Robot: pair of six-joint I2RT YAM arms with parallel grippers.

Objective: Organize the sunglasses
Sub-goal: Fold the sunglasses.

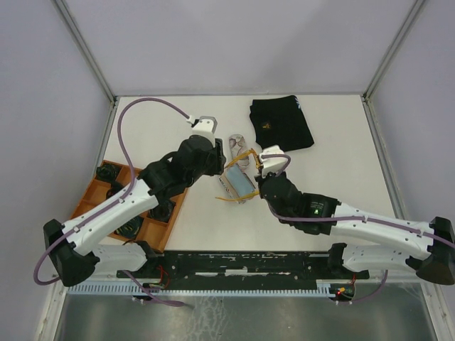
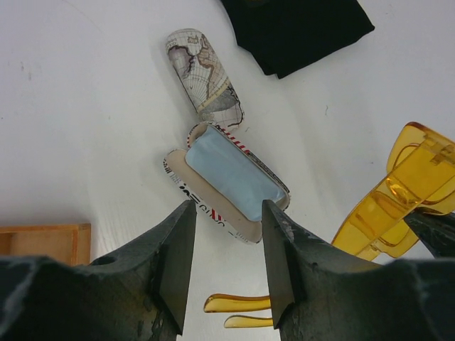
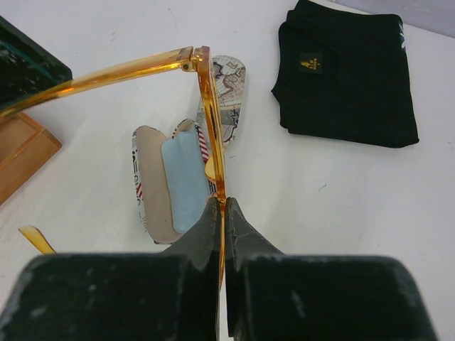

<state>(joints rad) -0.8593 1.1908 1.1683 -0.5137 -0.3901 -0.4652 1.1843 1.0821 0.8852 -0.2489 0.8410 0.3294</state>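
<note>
My right pincer (image 3: 222, 209) is clamped on the orange sunglasses (image 3: 210, 121), held over the open case (image 2: 174, 170). My left pincer (image 2: 228, 213) is apart, holding nothing. I should fold their open temples with my left pincer before they go into the case.

White shells over black joints cover my left arm (image 1: 106, 213) and right arm (image 1: 384, 229); purple cables (image 1: 121, 131) trail along both, a green light (image 1: 315, 210) dots the right, and my fingers (image 2: 176, 264) are matte black.

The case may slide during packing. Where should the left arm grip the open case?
Probably the long rim of the open case, from straight above: it lies flat, mouth up, that thin wall exposed; the blue cloth fills the middle.
</note>
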